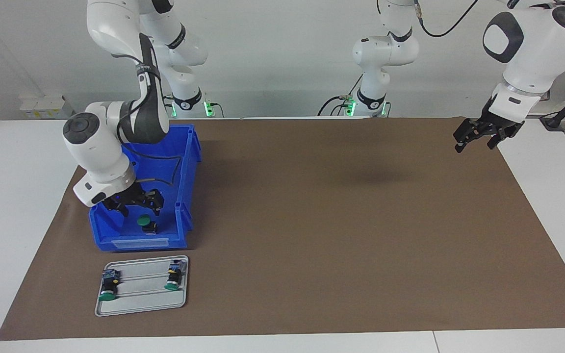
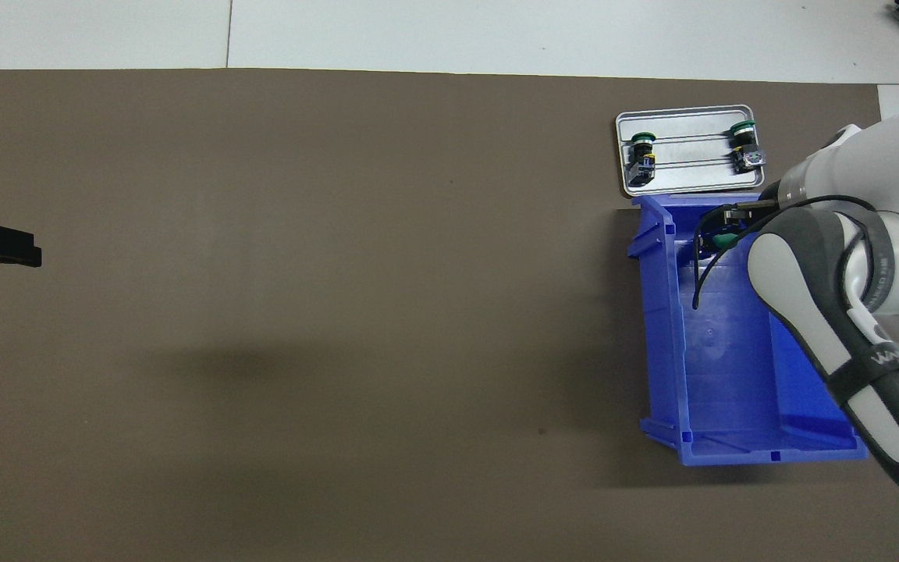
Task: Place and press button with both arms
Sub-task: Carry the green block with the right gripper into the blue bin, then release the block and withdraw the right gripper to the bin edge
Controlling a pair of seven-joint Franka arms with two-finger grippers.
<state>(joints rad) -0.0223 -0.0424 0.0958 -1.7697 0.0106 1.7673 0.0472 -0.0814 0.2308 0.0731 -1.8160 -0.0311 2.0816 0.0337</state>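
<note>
So the desk (image 1: 8, 206) is white with a big brown mat (image 1: 312, 220) covering most of it, and there's a plain pale wall past the arm bases, with green lights glowing at their feet. At the right arm's end of the mat sits a blue bin (image 1: 184, 196), and just beside it, farther from the robots, a small metal tray (image 1: 140, 300). The tray holds two buttons lying on their sides, one (image 1: 109, 286) at its outer end and one (image 1: 174, 275) at the end toward the middle of the desk, well apart from each other. The third button (image 1: 146, 224) lies down in the bin, at the end farthest from the robots, green cap showing. The right gripper (image 1: 135, 203) is dipped into the bin right over that button; its jaws are spread apart with the button lying below and between the tips, not gripped as far as I can see, though from overhead the arm hides most of it. The left gripper (image 1: 481, 135) just waits up in the air over the mat's edge at the left arm's end, well apart from everything, jaws apart and holding nothing
</note>
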